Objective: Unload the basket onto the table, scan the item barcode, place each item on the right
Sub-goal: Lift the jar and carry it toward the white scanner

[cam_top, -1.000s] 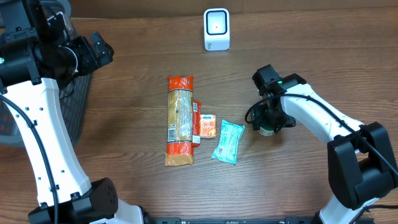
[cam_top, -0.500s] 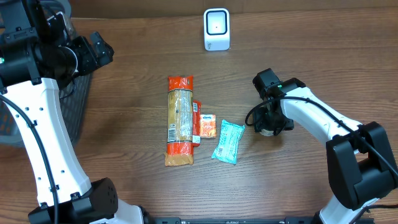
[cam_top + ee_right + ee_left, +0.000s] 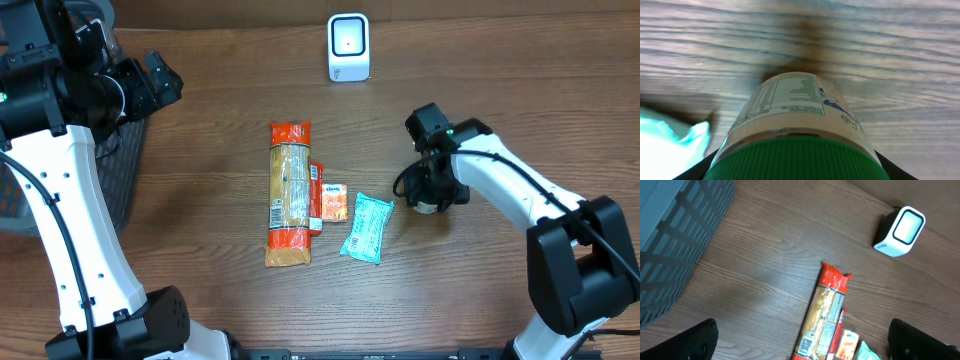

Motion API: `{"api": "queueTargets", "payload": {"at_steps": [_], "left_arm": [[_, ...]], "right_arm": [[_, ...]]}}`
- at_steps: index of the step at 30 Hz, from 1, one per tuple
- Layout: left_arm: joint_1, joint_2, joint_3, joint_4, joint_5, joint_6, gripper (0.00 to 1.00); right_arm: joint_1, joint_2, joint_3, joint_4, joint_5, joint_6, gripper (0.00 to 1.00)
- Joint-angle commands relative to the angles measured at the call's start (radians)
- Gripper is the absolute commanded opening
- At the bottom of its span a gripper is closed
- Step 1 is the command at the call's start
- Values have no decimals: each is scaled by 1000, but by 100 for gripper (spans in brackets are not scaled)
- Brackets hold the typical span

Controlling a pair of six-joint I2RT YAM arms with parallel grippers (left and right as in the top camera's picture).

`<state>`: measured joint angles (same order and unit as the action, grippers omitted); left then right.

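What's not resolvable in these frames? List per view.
Right wrist: the label on the bottle is blurred and no barcode shows. The green cap is cut by the bottom edge. The fingers are mere slivers at the corners.
Overhead: the right gripper covers the bottle, so the grip is unclear.
Overhead: print on the pasta pack, orange packet and teal pouch is too small to read.
Left wrist: the orange packet and teal pouch are cut off by the bottom edge.

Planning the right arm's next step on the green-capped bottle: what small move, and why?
Probably a short straight lift. The right gripper has its fingers against both sides of the green cap of the bottle, which stands upright on the table beside the teal packet. Lifting first clears the packet before any carry toward the scanner.
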<state>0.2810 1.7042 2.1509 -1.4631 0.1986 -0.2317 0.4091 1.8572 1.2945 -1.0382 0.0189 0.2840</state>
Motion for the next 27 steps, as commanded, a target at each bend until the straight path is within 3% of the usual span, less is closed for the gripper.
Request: {"api": "queueTargets", "payload": {"at_steps": [1, 9, 20, 27], "left_arm": [[-7, 9, 2, 1, 8, 18, 100], [-7, 9, 2, 1, 8, 18, 99], [-6, 9, 2, 1, 8, 19, 99], [-7, 9, 2, 1, 8, 18, 99]], "right_arm": [[3, -31, 133, -58, -18, -5, 33], [3, -32, 318, -157, -50, -38, 26], [3, -32, 344, -146, -132, -23, 25], [3, -32, 533, -256, -178, -18, 26]]}}
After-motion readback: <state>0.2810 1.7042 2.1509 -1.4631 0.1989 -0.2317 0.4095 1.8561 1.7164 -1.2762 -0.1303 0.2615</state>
